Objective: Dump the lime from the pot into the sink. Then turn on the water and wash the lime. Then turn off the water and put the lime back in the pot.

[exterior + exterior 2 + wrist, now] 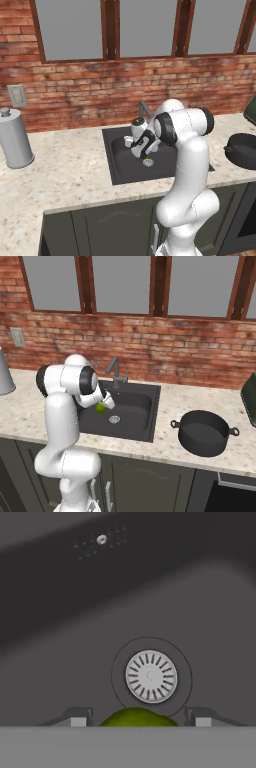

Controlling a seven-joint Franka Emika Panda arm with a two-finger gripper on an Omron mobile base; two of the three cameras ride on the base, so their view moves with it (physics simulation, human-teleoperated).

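One lime [137,717] sitting pinched between the tool [105,404] fingers over the sink [145,428], pot [203,432] waiting well off right on the counter [165,448].

The speckled beige counter [165,393] holds the black sink [135,421] at its centre, the pot [204,432] at 3 o'clock, and what looks like a grey metal canister [15,137] at 9 o'clock.
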